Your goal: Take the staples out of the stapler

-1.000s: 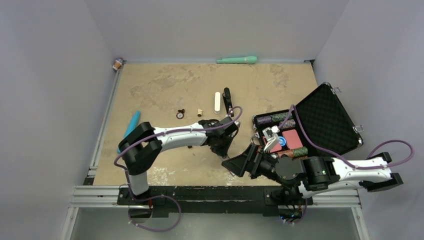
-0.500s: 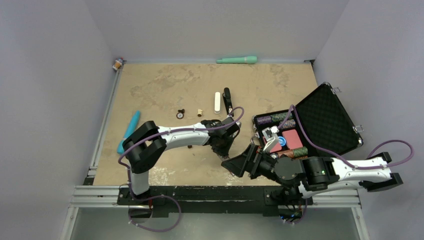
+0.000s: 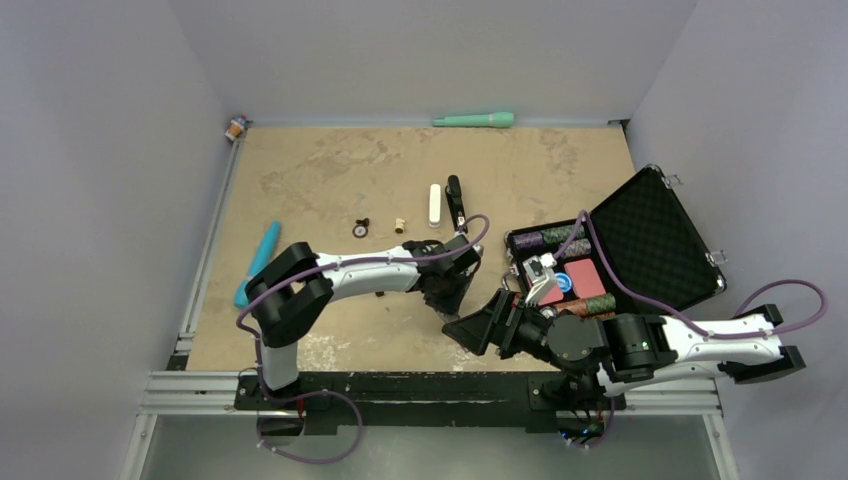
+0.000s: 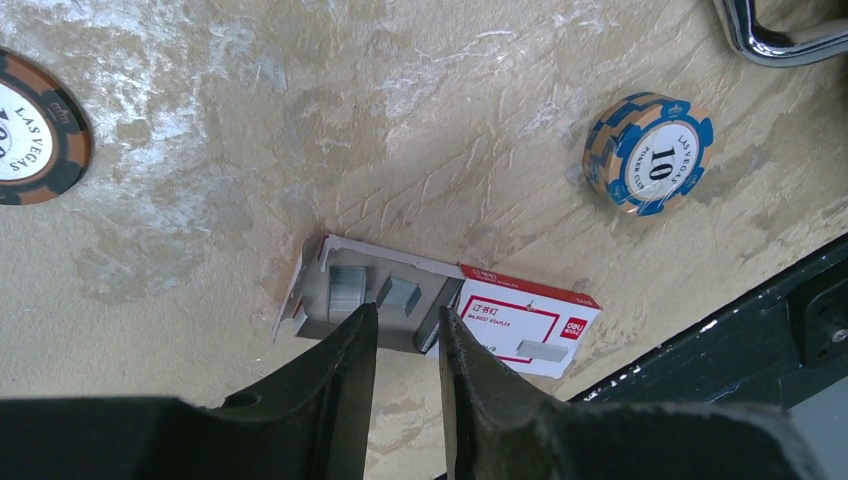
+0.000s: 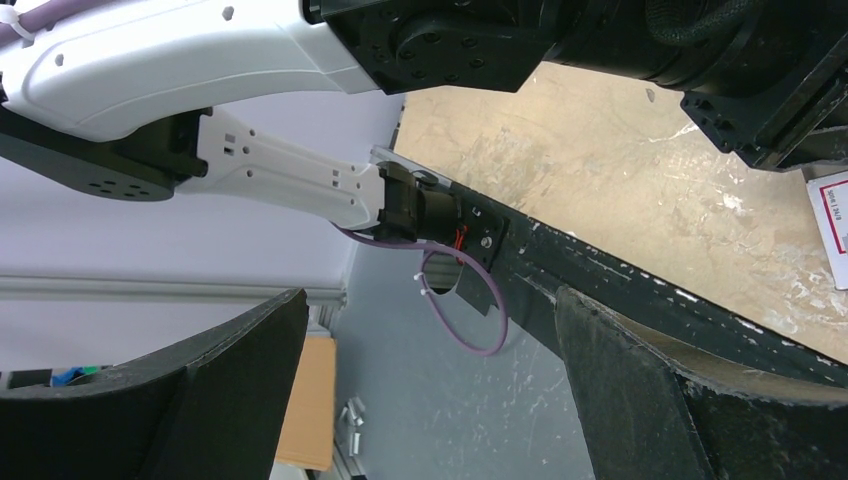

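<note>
Brown poker chip [image 4: 35,130] cut by left edge, staple box [image 4: 520,320] partly behind fingers [image 4: 340,390]

A blue 10 chip [image 4: 648,153] lies flat near a red-and-white staple box [image 4: 520,322], not touching.

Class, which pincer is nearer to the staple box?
Left. The left pincer hangs right over the staple box, its tips at the open tray end. The right pincer sits off to the side, by the near edge of the table, apart from the box.
</note>
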`<act>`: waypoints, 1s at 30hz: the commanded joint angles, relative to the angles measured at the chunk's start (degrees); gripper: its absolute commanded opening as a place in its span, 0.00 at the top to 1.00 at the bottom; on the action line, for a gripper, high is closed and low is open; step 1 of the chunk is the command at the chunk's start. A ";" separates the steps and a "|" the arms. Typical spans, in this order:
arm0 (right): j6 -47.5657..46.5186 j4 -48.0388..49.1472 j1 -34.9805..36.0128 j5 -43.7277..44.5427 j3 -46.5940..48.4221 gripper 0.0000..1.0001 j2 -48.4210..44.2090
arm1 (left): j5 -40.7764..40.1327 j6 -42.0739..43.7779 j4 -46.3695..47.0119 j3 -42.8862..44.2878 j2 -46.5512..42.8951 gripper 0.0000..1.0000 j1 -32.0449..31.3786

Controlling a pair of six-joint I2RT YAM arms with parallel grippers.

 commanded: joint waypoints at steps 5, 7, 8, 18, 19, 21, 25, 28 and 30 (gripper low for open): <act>0.45 0.14 0.19 1.18 1.25 0.02 -0.02 | -2.34 -2.71 -6.06 3.13 -7.98 0.66 -0.50; -0.02 0.57 0.16 1.20 1.67 0.02 0.02 | -4.54 -2.76 -9.16 3.80 -10.58 0.66 -0.46; -0.20 0.59 0.18 1.24 1.94 0.02 0.15 | -5.54 -2.77 -10.86 4.02 -11.99 0.66 -0.46; 14.22 -6.95 0.20 3.43 0.34 0.05 4.88 | -15.70 -0.82 -22.85 -0.17 -24.73 0.64 2.34; 16.13 -6.92 0.20 3.32 -0.87 0.05 5.23 | -15.62 -0.77 -22.51 -1.53 -25.85 0.64 2.62; 19.70 -6.88 0.18 2.97 -3.20 0.06 5.61 | -14.66 -0.41 -20.37 -4.69 -28.60 0.64 2.79; 25.45 -6.94 0.20 1.57 -7.41 0.06 5.47 | -11.22 1.34 -12.38 -10.43 -30.25 0.61 2.80; 27.04 -6.88 0.20 1.03 -9.28 0.05 5.05 | -9.59 3.57 -7.81 -11.88 -27.69 0.61 2.74; 28.02 -8.51 0.20 0.69 -9.40 0.05 5.09 | -7.87 4.96 -4.50 -12.03 -24.96 0.61 2.75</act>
